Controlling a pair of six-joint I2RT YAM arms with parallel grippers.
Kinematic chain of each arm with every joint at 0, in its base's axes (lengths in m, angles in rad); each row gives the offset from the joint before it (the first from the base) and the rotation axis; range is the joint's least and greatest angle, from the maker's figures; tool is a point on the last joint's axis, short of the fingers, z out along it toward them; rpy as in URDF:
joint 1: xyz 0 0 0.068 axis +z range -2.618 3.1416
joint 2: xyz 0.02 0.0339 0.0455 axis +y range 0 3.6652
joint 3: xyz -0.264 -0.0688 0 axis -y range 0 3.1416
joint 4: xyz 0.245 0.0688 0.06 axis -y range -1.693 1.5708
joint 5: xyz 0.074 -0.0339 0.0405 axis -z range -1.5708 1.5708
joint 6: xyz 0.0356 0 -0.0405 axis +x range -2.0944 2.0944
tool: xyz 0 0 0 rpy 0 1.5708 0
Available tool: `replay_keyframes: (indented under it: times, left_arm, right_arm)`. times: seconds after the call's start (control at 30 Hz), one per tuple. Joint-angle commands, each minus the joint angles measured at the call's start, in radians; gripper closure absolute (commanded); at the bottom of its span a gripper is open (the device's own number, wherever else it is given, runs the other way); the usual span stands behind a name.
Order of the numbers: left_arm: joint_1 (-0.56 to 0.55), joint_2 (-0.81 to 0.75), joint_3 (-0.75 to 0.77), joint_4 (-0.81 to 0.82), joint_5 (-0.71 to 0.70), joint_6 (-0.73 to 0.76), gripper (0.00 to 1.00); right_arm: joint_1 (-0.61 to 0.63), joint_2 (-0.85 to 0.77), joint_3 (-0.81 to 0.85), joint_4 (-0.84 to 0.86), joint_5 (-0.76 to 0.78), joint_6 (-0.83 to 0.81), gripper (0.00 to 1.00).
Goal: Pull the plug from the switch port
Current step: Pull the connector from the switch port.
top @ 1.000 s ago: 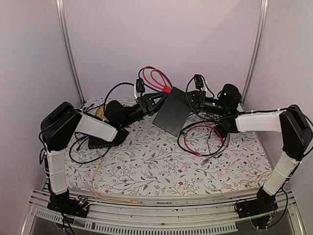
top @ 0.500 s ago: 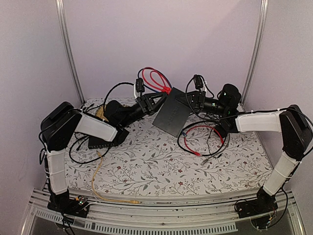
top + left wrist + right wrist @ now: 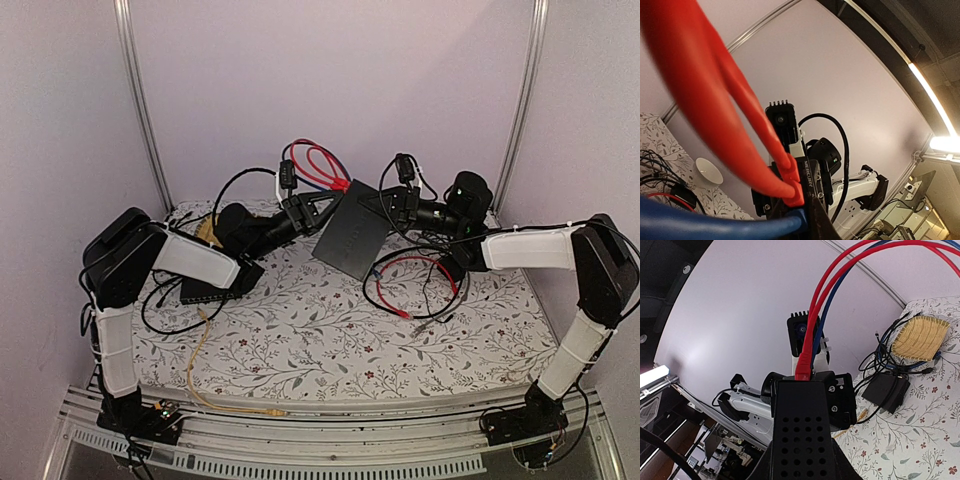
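**Switch:** the switch point(image 3: 350, 232), a flat matte-black box, sits just above the centre of the overhead frame. It is tilted, with one corner low over the floral table cover point(image 3: 320, 340).

**Plug and port:** the red plug point(image 3: 343, 185) is seated in the switch port point(image 3: 347, 190) on the thin upper edge of the box. Its red cable point(image 3: 318, 160) loops upward toward the back wall, and a blue cable point(image 3: 305, 181) runs beside it. In the right wrist view the plug stands at the far end of the perforated black face, upper centre of the frame.

**Left gripper:** the left gripper point(image 3: 330, 200) reaches in from the left of the frame, and its fingers taper to a point right at the plug. The left wrist view shows the plug and a blurred red cable very close to the lens, but not the jaws – whether they are clamped on the plug cannot be told.

**Right gripper:** the right gripper point(image 3: 385, 205) enters from the right and is closed on the right-hand edge of the switch – it holds the box tilted.

**Other items:**
- A dark grey box point(image 3: 215, 285) with a yellow cable point(image 3: 195, 360) lies at the left of the frame.
- A second red cable point(image 3: 420, 265) lies loose to the right of centre
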Motion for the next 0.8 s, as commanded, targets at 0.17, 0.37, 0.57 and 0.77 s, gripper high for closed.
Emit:
replay_keyframes:
  times: [0.17, 0.37, 0.57, 0.77]
  left_arm:
    - [-0.009, -0.022, 0.021, -0.01, 0.009, 0.018, 0.94]
    - [-0.003, -0.014, 0.006, 0.08, 0.003, -0.056, 1.0]
    - [-0.001, -0.005, 0.004, 0.151, -0.01, -0.131, 1.0]
    - [-0.006, -0.037, -0.01, 0.115, -0.036, -0.119, 1.0]
  right_arm:
    - [0.01, -0.029, 0.045, 0.084, 0.006, -0.007, 0.99]
    - [0.01, -0.038, 0.044, 0.059, 0.009, -0.031, 0.99]
    - [0.008, -0.045, 0.045, 0.048, 0.001, -0.052, 0.99]
    - [0.009, -0.054, 0.044, 0.032, 0.003, -0.064, 0.99]
